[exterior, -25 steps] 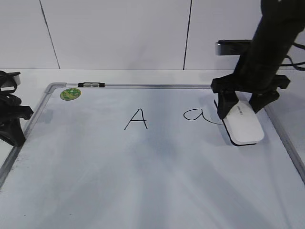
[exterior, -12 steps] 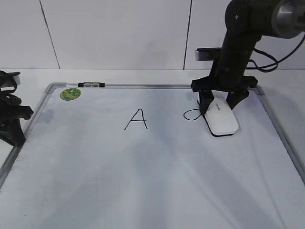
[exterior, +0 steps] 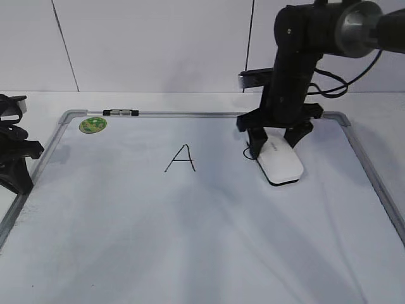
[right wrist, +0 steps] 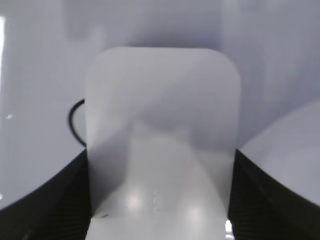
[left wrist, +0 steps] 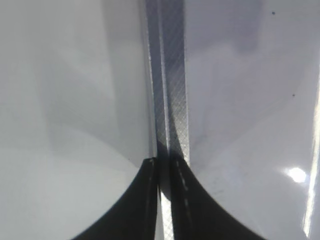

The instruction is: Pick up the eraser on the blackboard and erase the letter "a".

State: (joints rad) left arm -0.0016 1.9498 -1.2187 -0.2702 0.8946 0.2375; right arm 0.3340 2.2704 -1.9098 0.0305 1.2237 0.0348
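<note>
Here, in the exterior view, the white eraser [exterior: 279,163] is seen pressed flat on the blackboard [exterior: 190,240], clamped at its far end between the fingers of the right gripper [exterior: 273,135]. Most of the letter "a" [exterior: 247,152] is covered by the eraser; only a short curved stroke of its loop is left showing just off the eraser's left edge. The capital "A" [exterior: 181,158] stands untouched further left, with a green sticker [exterior: 93,124] and a small black-and-silver clip [exterior: 121,113] at the far left of the frame. The left gripper [exterior: 14,149] is parked at the board's left edge, well apart from the writing.

In the left wrist view, the left gripper [left wrist: 164,200] is shown with its fingers drawn nearly together above the board's silver frame [left wrist: 167,75], with nothing held between them.

In the right wrist view, the eraser [right wrist: 161,140] fills the space between the right gripper's black fingers [right wrist: 45,200], and a thin arc of the letter "a" [right wrist: 75,122] is visible beside its left edge.

The pick-up is judged complete and the wiping well under way; the remaining arc is still to be cleared.
</note>
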